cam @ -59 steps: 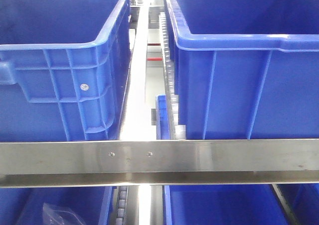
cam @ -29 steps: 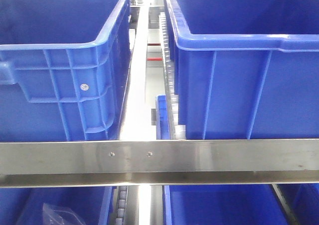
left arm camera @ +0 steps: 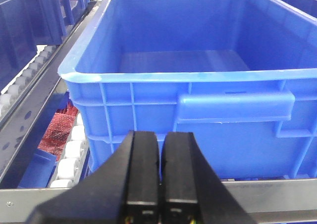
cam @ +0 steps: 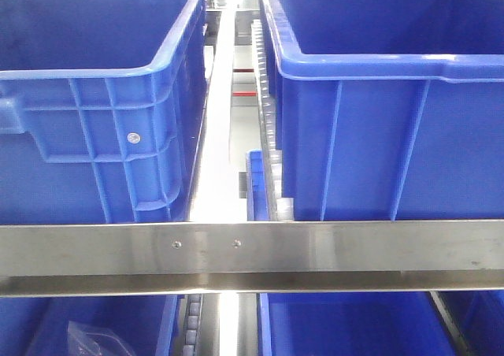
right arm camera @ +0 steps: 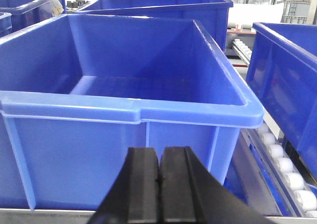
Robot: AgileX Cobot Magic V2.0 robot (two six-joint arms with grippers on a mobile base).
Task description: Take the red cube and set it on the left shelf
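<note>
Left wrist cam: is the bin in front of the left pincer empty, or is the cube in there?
Looks empty: the blue bin's visible floor is bare, no red cube. Its near-wall base is hidden.

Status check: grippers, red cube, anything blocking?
Left gripper shut, empty, facing blue bin. Right gripper shut, empty, facing another blue bin. Red cube not in any view. Metal shelf rail across the front.

Two bins side by side on shelf: left bin (cam: pixel 94 112), right bin (cam: pixel 386 112); rail (cam: pixel 252 250) across front, more bins below.
</note>
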